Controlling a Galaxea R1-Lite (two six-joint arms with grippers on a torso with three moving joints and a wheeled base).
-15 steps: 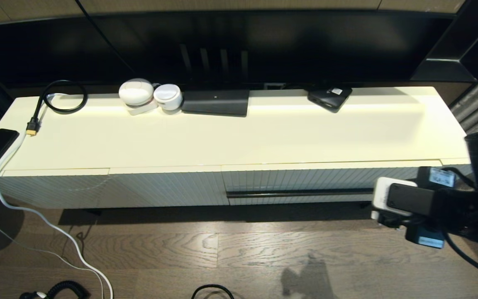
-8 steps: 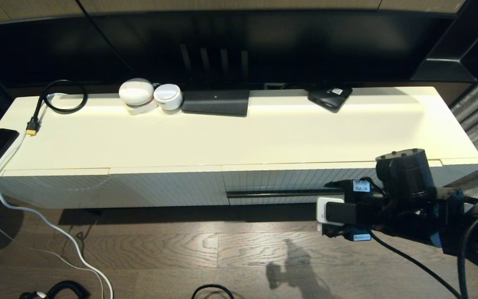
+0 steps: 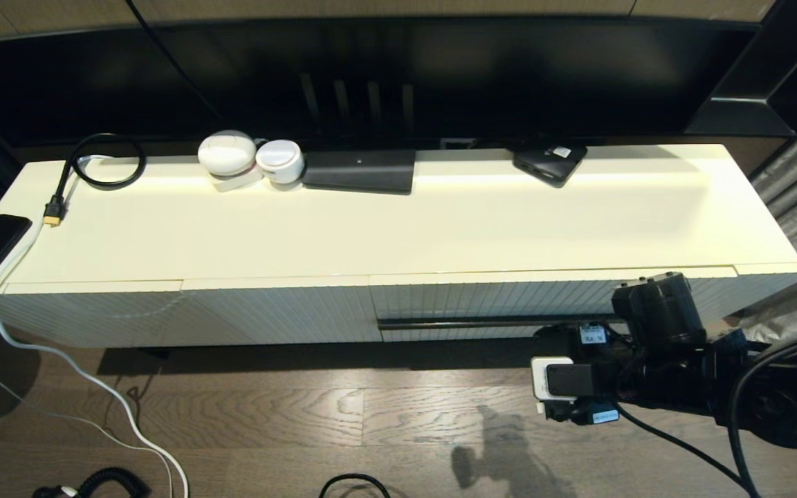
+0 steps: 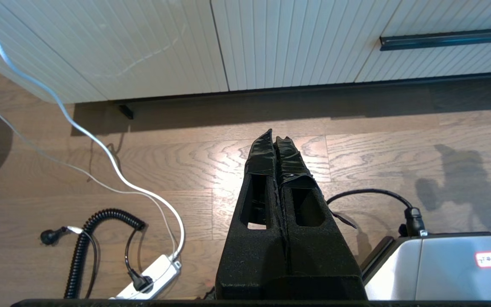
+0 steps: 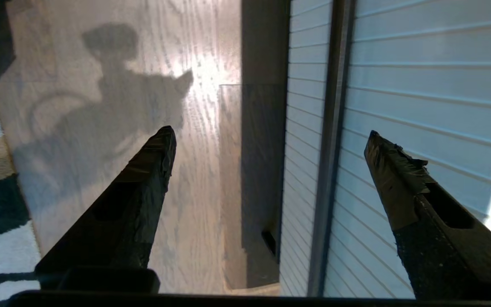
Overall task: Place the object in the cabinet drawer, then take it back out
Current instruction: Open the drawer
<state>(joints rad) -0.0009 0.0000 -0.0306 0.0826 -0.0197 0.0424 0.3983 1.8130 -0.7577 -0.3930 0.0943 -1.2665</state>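
the right gripper (image 5: 271,136) hangs spread wide just in front of the cabinet drawer (image 3: 551,297), which sits shut, its handle (image 5: 328,149) lying between the fingers. if the jaws close off-line, they could skid off that thin bar and scrape the ribbed front. the left gripper (image 4: 276,140) is parked over the floor, pressed together.

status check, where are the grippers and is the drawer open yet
Right gripper open, low in front of the cabinet drawer, handle between its fingers, not gripped. Left gripper shut, parked over the floor. Drawer shut. Nothing blocking.
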